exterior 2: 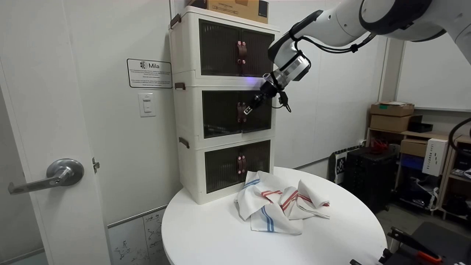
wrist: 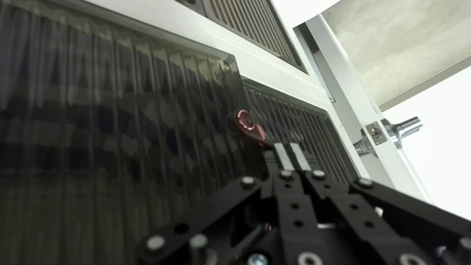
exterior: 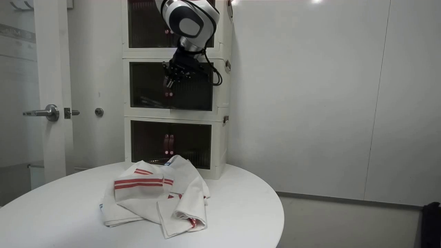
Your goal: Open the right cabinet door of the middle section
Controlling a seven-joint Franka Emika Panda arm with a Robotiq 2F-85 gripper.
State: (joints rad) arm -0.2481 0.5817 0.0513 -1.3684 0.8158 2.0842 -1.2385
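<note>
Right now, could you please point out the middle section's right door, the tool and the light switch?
Right cabinet door (exterior: 193,97), in an exterior view: tinted panel.
Tool (wrist: 288,150), in an exterior view: inside the middle section.
Light switch (exterior 2: 147,105), in an exterior view: rocker.

Even, greyish light fills both exterior views, leaving the bench (exterior 2: 206,228) pale and nearly textureless. Two glare spots sit at the top of the white wall (exterior: 310,103), and a soft shadow lies beside the cabinet stack (exterior: 186,116). In an exterior view a violet glow touches the stack just above the middle section (exterior 2: 222,114). In the wrist view, patches at the top and right are blown out, while smeared reflections (light and dark mottling) cover the right cabinet door (wrist: 121,121).
</note>
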